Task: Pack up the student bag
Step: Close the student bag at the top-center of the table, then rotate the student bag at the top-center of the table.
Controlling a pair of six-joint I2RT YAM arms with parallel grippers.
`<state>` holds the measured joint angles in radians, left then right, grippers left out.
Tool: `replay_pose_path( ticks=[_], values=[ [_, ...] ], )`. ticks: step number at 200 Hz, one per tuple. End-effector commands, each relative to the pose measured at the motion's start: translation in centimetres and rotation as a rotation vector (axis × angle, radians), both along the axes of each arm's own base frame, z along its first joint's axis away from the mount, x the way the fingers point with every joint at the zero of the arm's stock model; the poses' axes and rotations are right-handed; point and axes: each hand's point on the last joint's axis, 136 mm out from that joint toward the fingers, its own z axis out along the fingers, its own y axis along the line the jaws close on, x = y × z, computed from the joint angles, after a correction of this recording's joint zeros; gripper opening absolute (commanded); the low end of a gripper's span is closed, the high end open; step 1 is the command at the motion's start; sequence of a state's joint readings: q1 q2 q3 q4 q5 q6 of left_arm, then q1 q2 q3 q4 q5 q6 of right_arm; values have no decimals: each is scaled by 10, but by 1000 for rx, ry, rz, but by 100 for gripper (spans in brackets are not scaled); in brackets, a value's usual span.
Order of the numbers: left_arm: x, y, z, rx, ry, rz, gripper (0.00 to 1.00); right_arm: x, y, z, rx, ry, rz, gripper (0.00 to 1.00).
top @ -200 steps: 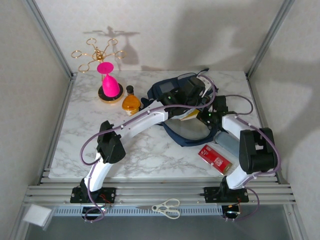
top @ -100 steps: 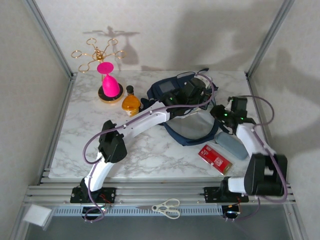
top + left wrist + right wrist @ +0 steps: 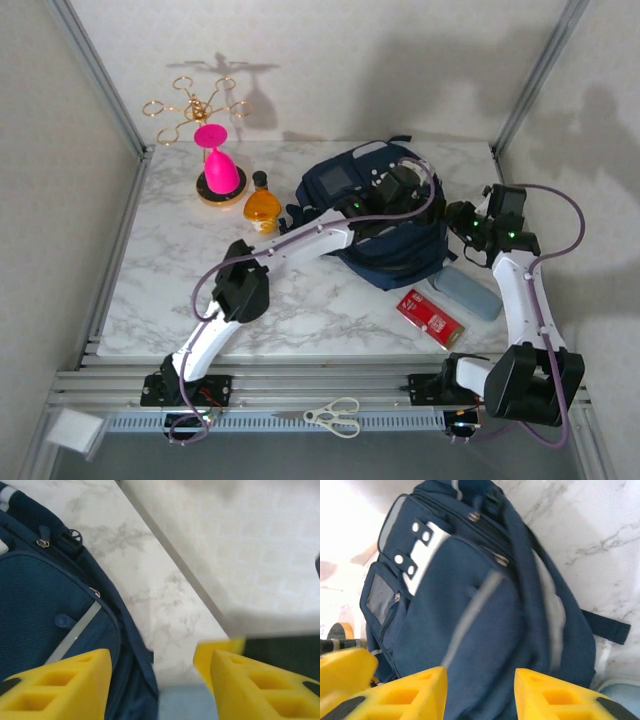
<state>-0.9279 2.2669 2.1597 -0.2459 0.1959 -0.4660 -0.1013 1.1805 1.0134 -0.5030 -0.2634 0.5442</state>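
We are hovering the left gripper [image 3: 400,187] over the bag [image 3: 385,235], which is lying at the back right of the table [image 3: 300,305]. Its jaws are apart and empty. The right gripper [image 3: 466,221] is hanging just beside the bag, also apart and empty. A red box [image 3: 430,318] and a grey case [image 3: 468,292] are lying outside, so we are judging packing unfinished. What is inside, we cannot tell.

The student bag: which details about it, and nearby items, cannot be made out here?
- Contents of the student bag: top view, fabric and the left arm cover it.
- Its lower end: right wrist view, behind the yellow jaws.
- Red packet print: top view, too small.
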Motion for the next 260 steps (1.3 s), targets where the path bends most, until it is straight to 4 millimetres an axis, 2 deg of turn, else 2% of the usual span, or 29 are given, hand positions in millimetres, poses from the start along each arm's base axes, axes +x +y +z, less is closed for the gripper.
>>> replay_pose_path(
  ticks=[1, 13, 24, 36, 48, 66, 80, 95, 115, 132, 170, 184, 210, 226, 239, 260],
  values=[
    [-29, 40, 111, -215, -66, -64, 58, -7, 21, 18, -52, 10, 58, 43],
    [-34, 74, 124, -228, -99, 15, 59, -11, 39, 16, -78, 28, 88, 44],
    [-31, 111, 124, -211, -112, 117, 59, -16, 56, 7, -71, 55, 109, 44],
    [-26, 150, 119, -173, -120, 229, 59, -25, 89, -7, -45, 82, 171, 44],
    [-24, 181, 109, -149, -107, 289, 58, -36, 122, -27, -38, 119, 229, 44],
    [-21, 221, 84, -120, -77, 372, 58, -54, 170, -59, -52, 177, 315, 45],
    [-19, 244, 65, -106, -54, 418, 58, -65, 202, -83, -39, 211, 377, 47],
    [-18, 262, 46, -89, -26, 467, 58, -69, 224, -109, -47, 250, 413, 47],
    [-19, 271, 26, -75, -4, 492, 58, -62, 223, -135, -102, 276, 412, 48],
    [-18, 278, 11, -57, 16, 523, 58, -48, 201, -148, -187, 288, 381, 48],
    [-17, 281, -14, -91, 66, 549, 58, -16, 129, -148, -300, 271, 280, 49],
    [-16, 275, -23, -119, 93, 541, 58, -12, 123, -141, -316, 260, 290, 50],
    [-14, 261, -34, -168, 146, 512, 59, -26, 133, -124, -333, 268, 315, 52],
    [-13, 255, -38, -187, 162, 504, 59, -37, 156, -114, -298, 246, 344, 55],
    [-11, 254, -43, -192, 174, 512, 59, -45, 177, -117, -247, 259, 358, 54],
    [-10, 253, -49, -198, 189, 519, 59, -39, 208, -124, -210, 246, 363, 48]
  ],
)
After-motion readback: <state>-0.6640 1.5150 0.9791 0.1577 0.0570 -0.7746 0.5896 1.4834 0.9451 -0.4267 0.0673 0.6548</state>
